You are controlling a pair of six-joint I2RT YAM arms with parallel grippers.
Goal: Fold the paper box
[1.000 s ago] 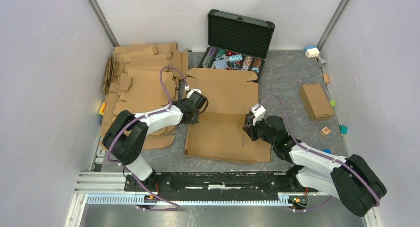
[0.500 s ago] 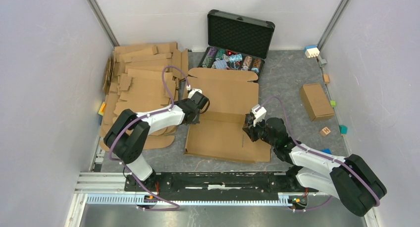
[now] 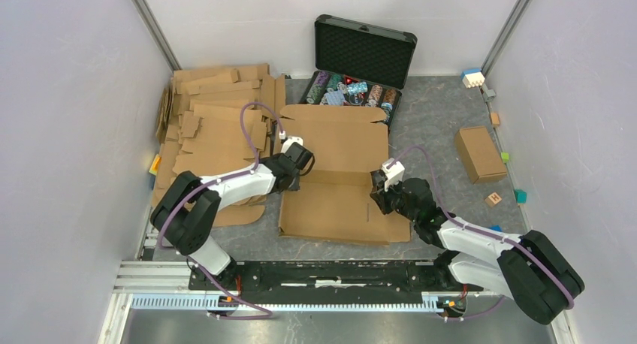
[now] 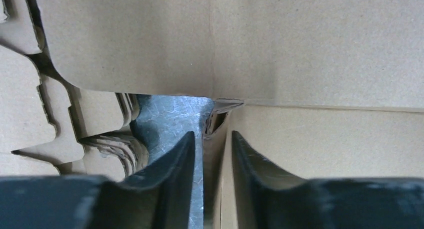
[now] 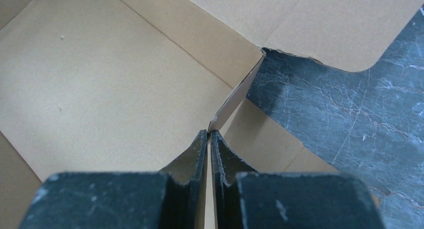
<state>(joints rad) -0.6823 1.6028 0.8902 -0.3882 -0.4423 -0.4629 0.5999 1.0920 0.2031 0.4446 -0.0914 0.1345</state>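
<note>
At mid-worktop, just in front of the open black case (image 3: 364, 55), the paper box (image 3: 330, 209) lay as a half-formed brown sheet: base panel flat on the grey worktop (image 3: 436, 126), wide lid panel spread flat behind it towards the case, rounded flap at the far edge. Left jaws sat at the box's left edge, about where base met lid panel; right jaws sat at the right edge, roughly level with them. Left wrist view: dark fingers (image 4: 175, 164) stood spread, a thin cardboard side wall (image 4: 216, 139) rising between them; a strip of grey worktop showed between the left-hand finger and that wall, so no firm pinch noted on that side. Layered edges of other cardboard showed off to the left in that view. Right wrist view: fingers (image 5: 192, 156) were pressed almost together, tips nipping the near corner of an upright side flap (image 5: 237, 96) of the paper box; that flap stood on edge between the base panel and the bare worktop, a rounded lid corner lying beyond it. Left of the box, touching or just beside its edge, a loose stack of flat cardboard sheets (image 3: 218, 126) covered the worktop's left part. Well apart on the right lay a small closed brown box (image 3: 478, 152), with a few small coloured blocks (image 3: 493, 199) near it
</note>
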